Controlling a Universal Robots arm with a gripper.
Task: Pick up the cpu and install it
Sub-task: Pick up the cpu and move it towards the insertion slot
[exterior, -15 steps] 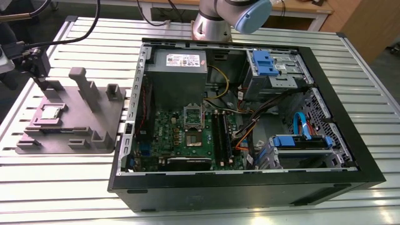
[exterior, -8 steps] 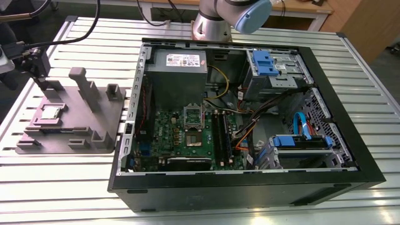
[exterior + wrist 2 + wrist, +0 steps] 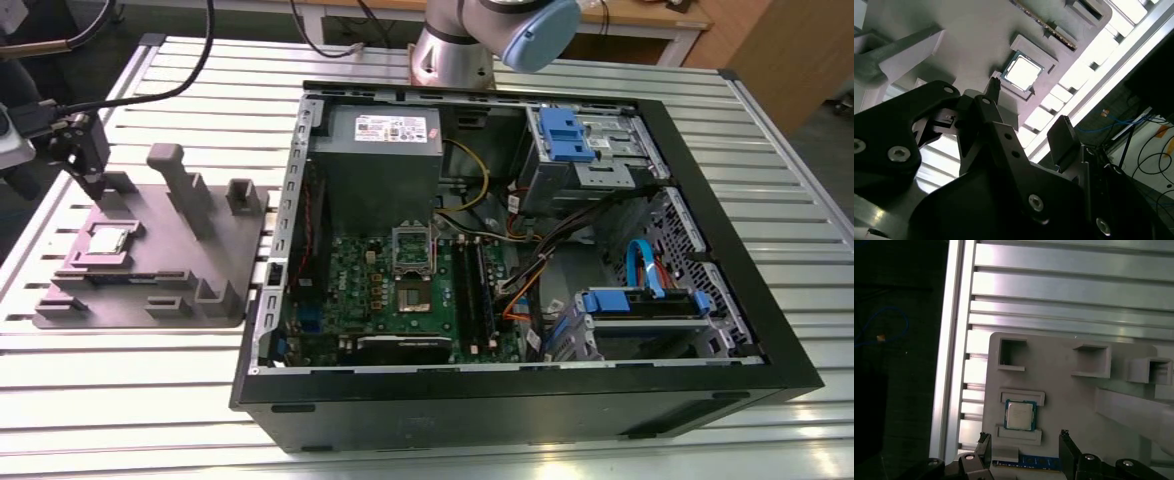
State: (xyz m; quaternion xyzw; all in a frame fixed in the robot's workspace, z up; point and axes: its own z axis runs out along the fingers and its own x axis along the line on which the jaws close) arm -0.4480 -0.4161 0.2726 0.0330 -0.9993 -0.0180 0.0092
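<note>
My gripper [image 3: 1024,436] is partly open, with nothing between the fingers [image 3: 1068,452]. Just past the tips sits the cpu [image 3: 1020,415], lying flat in its shallow recess on the grey holder plate [image 3: 1069,395], and I'm not touching it. In the exterior view I'm hovering at the far left of the frame, over that plate on the slatted metal table [image 3: 534,60]. Farther off, centre frame, stands the open computer case [image 3: 534,405] with the green motherboard [image 3: 387,300] inside.

The cpu [image 3: 108,240] lies flat in a grey fixture [image 3: 214,240] on the slatted counter [image 3: 120,400], at nine o'clock from the open computer case [image 3: 534,405]. The gripper [image 3: 96,183] hangs near the cpu, at its twelve o'clock.
</note>
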